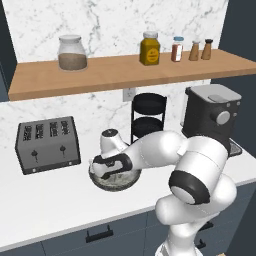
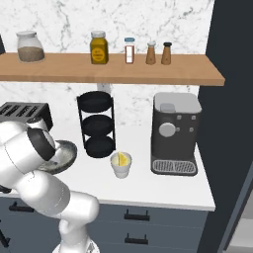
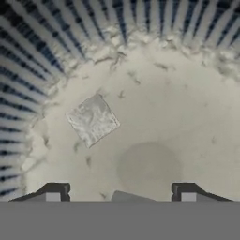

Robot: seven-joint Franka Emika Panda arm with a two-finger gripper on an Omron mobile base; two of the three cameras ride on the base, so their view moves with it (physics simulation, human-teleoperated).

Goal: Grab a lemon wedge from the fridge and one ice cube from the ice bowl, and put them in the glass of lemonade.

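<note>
One arm bent low, gripper (image 3: 120, 190) inside ice bowl (image 1: 114, 181)

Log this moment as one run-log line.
stage: ice pickup | gripper: open inside dark grey speckled ice bowl | pale square ice cube: loose | cream-white lemonade cup: holds yellow wedge
</note>
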